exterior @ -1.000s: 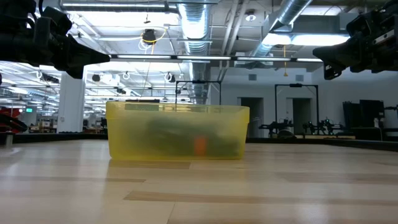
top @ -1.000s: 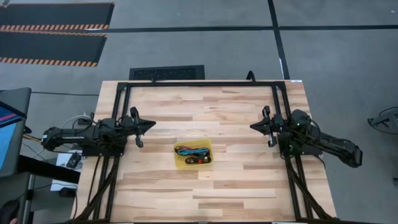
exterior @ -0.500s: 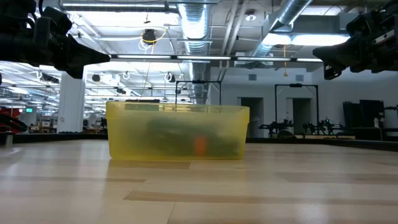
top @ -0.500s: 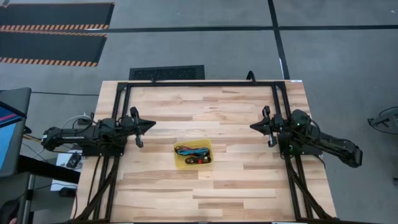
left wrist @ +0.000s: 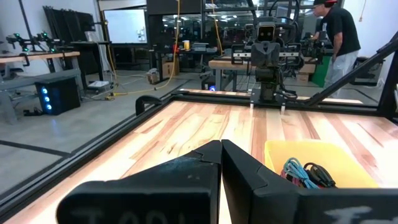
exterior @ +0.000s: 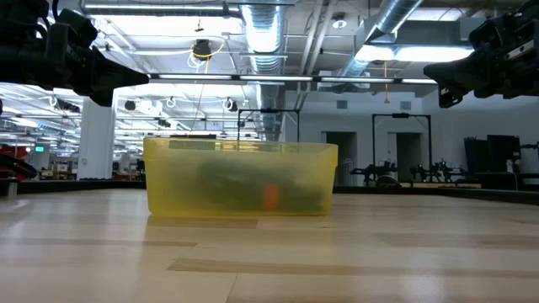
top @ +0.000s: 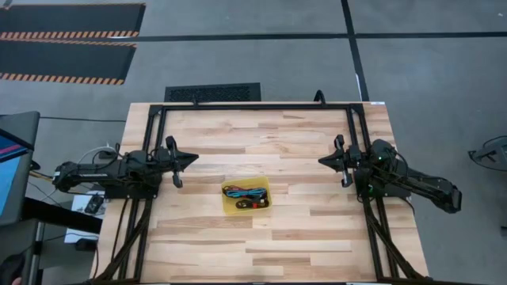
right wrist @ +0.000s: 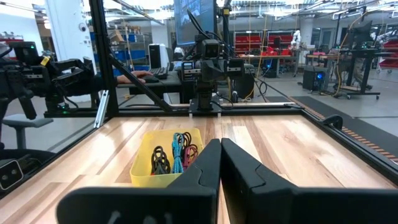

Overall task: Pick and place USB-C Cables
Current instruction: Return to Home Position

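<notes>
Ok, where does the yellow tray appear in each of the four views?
High view: the yellow tray sits mid-way across the table, slightly below the line between the left end effector and the right end effector.
Low view: centre, on the table.
Left wrist view: the picture's lower right.
Right wrist view: the picture's lower left of centre.
Shared landmark: the USB-C cables inside it, dim through the wall in the low view.

A robotics lab on an open industrial floor.
Bare ducts [exterior: 261, 25] ran under the ceiling. The wooden worktop [top: 261, 134] stood on a grey concrete floor [top: 428, 71] beside hazard-striped mats [top: 67, 32]. Beyond it were other benches [right wrist: 367, 56], a screen [right wrist: 193, 15], a blue-lit computer case [left wrist: 53, 96] and a person [left wrist: 339, 31] standing among the equipment.
</notes>
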